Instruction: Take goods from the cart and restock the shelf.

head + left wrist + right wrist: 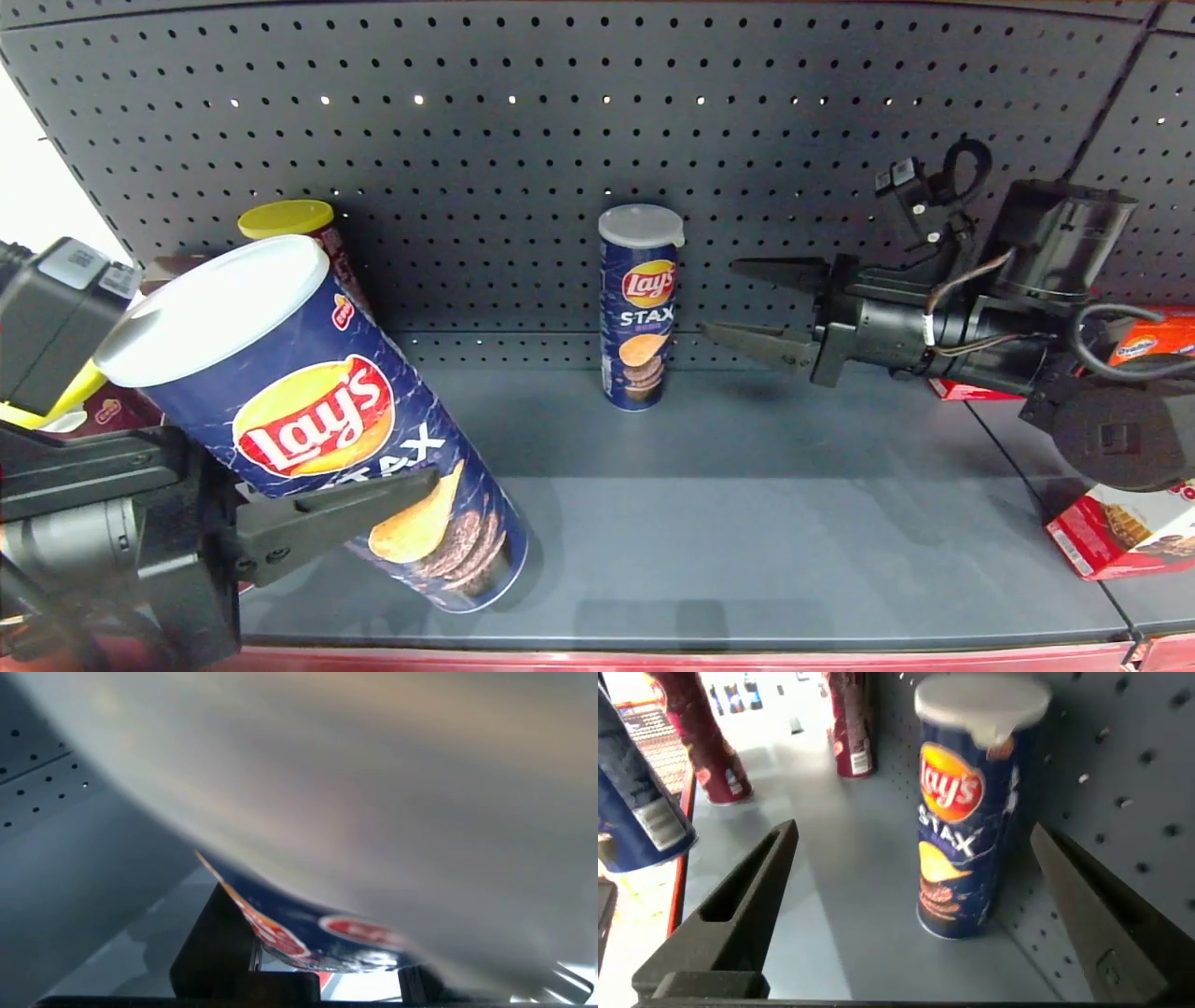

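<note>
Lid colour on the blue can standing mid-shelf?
Greyish-white lid; clearest in the right wrist view.

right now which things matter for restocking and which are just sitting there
Job: tilted blue can in left gripper; upright blue can on shelf, beside open right gripper.
Just there: yellow-lidded can at the back; red boxes at right.

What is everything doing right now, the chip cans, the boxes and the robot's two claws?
left gripper, shut on the tilted blue can.
tilted blue can, lid on, held at a slant.
standing blue can, upright, lid on, free.
right gripper, open, beside the standing blue can, not touching.
yellow-lidded can, lid on, partly hidden.
red box, lying on the shelf.
</note>
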Robot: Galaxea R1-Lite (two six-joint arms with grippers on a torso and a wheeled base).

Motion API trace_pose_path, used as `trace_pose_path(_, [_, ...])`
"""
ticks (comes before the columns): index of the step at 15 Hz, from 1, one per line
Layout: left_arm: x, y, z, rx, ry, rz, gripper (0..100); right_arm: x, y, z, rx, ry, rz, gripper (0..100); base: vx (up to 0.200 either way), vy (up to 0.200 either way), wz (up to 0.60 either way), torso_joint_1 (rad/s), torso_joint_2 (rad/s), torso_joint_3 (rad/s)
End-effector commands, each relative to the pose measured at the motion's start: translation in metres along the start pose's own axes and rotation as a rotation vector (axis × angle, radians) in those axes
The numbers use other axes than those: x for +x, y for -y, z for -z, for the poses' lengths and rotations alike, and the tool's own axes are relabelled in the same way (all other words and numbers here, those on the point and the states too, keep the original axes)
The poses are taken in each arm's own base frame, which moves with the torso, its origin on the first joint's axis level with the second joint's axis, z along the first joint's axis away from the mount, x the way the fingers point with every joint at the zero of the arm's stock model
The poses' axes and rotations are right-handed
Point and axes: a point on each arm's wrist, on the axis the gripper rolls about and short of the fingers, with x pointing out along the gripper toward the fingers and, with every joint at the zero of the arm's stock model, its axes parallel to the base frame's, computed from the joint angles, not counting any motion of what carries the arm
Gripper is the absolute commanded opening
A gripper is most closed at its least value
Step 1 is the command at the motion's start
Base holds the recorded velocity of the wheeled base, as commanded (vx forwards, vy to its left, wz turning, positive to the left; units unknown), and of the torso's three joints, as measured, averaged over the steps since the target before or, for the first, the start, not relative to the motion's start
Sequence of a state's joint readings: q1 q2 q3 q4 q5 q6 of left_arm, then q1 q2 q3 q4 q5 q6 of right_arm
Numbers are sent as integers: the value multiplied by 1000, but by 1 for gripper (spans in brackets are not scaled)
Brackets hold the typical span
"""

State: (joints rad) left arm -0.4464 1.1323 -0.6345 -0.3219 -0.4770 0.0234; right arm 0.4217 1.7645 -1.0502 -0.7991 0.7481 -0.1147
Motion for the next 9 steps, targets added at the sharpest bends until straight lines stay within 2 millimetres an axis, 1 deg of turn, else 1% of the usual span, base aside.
trace_pose_path(1, [1,-1,1,-3,-4,0,0,9,6,16,18,-21,-42,100,0,0,0,0,0,0])
trace_pose_path(3, [2,-1,1,-5,-9,0,0,13,15,24,5,-26,-78,100,0,0,0,0,0,0])
trace_pose_path(6, [3,-1,1,-6,-10,0,0,21,22,30,9,-29,-80,100,0,0,0,0,0,0])
trace_pose_path(9, [3,-1,1,-6,-10,-1,0,30,30,42,20,-39,-82,100,0,0,0,0,0,0])
